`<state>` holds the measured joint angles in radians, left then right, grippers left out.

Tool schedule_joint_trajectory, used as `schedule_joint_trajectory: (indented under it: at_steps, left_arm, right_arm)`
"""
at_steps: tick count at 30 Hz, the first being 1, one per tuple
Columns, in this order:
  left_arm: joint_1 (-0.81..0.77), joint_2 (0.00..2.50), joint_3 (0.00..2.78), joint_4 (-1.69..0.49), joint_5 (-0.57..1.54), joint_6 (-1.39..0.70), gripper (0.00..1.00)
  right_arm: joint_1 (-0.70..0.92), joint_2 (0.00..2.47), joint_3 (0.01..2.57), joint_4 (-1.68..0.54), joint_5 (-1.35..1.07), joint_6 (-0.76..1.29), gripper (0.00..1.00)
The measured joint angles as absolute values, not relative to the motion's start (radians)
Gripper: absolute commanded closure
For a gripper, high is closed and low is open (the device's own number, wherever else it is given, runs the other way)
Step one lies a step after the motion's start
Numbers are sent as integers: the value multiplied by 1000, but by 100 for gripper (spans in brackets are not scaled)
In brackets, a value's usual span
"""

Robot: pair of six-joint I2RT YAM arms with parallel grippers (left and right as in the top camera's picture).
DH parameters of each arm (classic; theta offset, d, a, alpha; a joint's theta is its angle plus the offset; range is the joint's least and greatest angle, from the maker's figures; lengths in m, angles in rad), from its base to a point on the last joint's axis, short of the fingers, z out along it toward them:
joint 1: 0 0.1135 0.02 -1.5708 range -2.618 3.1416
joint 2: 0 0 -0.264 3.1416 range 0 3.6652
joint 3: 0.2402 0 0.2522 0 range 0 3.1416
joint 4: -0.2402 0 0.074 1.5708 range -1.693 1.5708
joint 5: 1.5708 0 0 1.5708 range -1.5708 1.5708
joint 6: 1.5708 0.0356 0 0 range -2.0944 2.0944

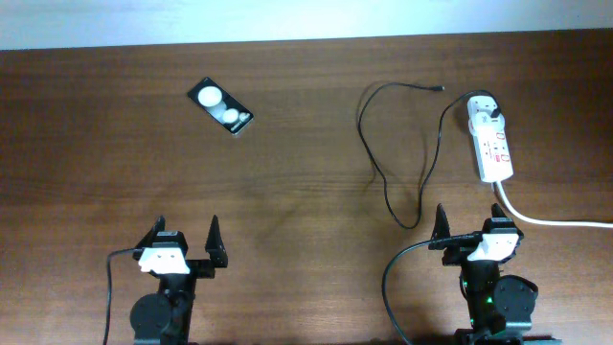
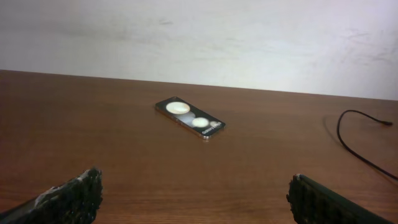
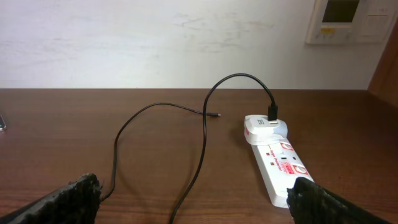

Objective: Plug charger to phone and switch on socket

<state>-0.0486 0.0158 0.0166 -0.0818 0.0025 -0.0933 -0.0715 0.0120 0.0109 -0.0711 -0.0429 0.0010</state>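
Observation:
The black phone with two white round spots lies flat at the far left of the table; it also shows in the left wrist view. The charger's thin black cable loops across the right half, its connector tip free on the wood. Its white plug adapter sits in the far end of the white socket strip, also in the right wrist view. My left gripper is open and empty near the front edge. My right gripper is open and empty, just in front of the strip.
The strip's thick white cord runs off to the right edge. A pale wall bounds the table's far side, with a wall panel at the upper right. Bare wood lies between the phone and the cable.

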Motion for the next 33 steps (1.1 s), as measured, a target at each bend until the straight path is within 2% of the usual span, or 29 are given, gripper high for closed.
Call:
schedule_joint_trajectory:
  at_steps: [6, 10, 16, 24, 28, 30, 33]
  left_arm:
    - [-49, 16, 38, 76, 110, -93, 1]
    - [-49, 22, 200, -19, 125, -93, 1]
    - [-49, 370, 633, -312, 125, -93, 1]
    - [-49, 1030, 1301, -966, 125, -89, 1]
    - [-49, 1197, 1333, -1201, 188, -89, 1]
    - [-49, 1267, 1333, -1187, 263, -92, 1]
    - [-49, 1350, 1333, -1178, 256, -227, 1]
  right_arm:
    - [-72, 12, 11, -71, -43, 0, 1]
    - [-72, 12, 11, -71, -43, 1, 1]
    - [-73, 13, 11, -72, -43, 1, 1]
    - [-73, 12, 11, -71, -43, 1, 1]
    - [-73, 12, 11, -72, -43, 1, 1]
    - [-73, 12, 11, -72, -43, 1, 1]
    - [-73, 12, 11, -72, -43, 1, 1]
